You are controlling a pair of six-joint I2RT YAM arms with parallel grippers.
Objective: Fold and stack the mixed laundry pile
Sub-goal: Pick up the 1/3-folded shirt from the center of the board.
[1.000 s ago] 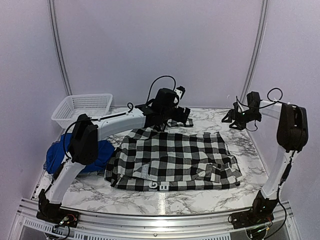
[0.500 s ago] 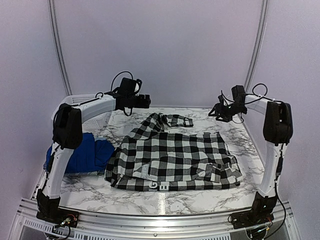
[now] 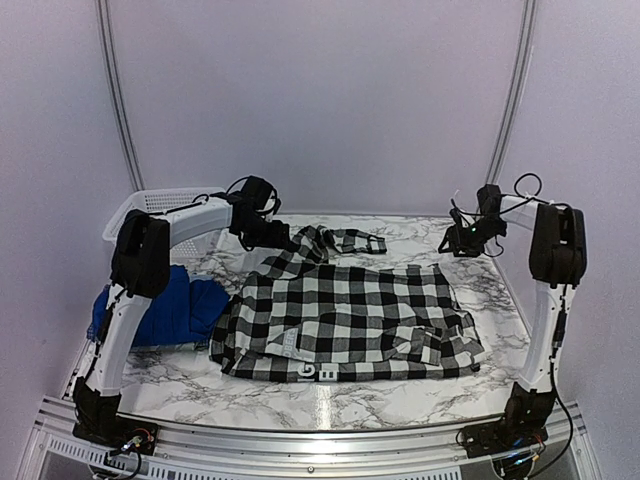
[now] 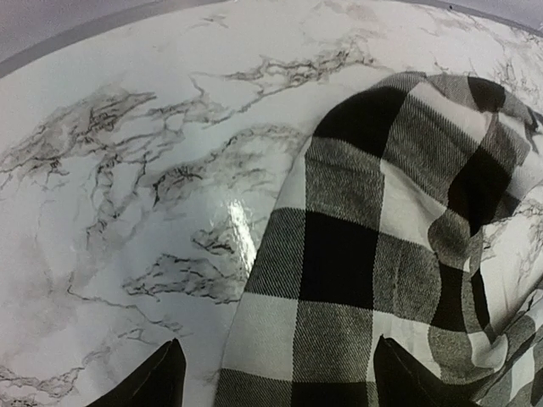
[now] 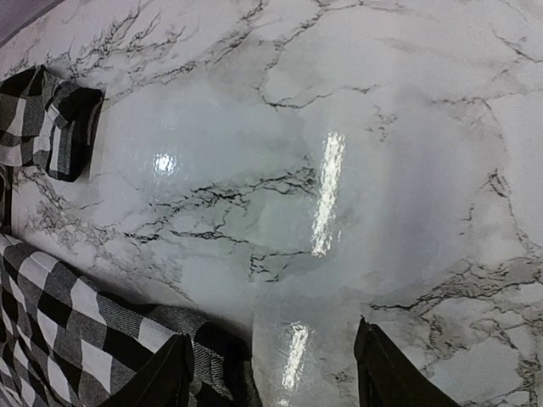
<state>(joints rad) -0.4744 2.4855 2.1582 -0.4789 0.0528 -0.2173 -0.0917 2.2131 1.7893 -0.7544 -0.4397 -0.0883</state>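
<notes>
Both pincers open and empty at flannel (image 3: 350, 315) far edge.
I've left pincer (image 4: 280, 373) straddling the hem; right pincer (image 5: 271, 365) just off the corner, over surface (image 5: 382, 170).

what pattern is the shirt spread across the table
The flannel shirt is black-and-white buffalo check; the top external view shows it best.

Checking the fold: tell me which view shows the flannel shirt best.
Top external: the whole flannel shirt lies spread there. Left wrist shows only a close-up fabric edge; right wrist only a corner and a cuff tip.
</notes>
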